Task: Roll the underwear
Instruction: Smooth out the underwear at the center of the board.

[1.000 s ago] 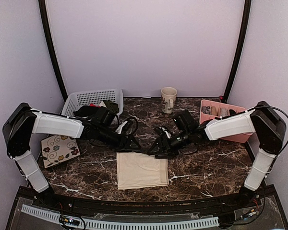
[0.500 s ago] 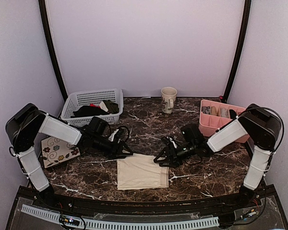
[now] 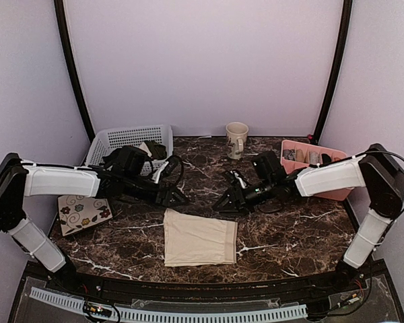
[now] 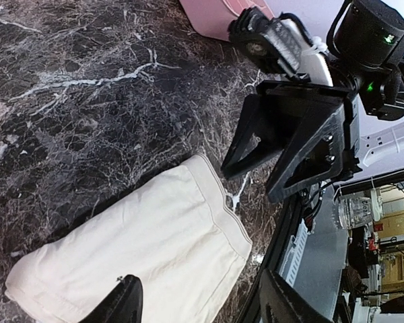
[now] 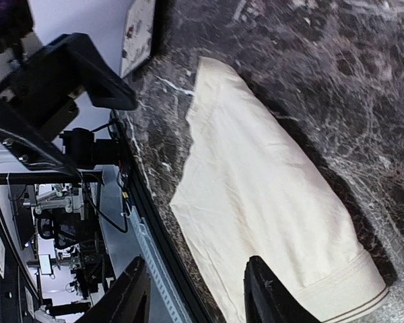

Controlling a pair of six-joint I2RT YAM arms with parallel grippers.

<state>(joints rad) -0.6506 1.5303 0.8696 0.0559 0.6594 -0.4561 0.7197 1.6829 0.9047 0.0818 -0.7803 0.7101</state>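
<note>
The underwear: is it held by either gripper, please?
No; the underwear lies flat, left gripper and right gripper both open beyond it.

The top camera looks down from above and behind the arm bases, taking in the whole worktop (image 3: 289, 235). The left wrist camera sits low and close, apparently rolled sideways, facing the right gripper (image 4: 252, 178). The right wrist camera faces back at the left gripper (image 5: 97, 138). All three views share the underwear (image 3: 198, 237).

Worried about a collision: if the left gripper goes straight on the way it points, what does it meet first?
Probably the right gripper, facing it just ahead of the left gripper; the underwear lies lower down. Depth is unclear.
</note>
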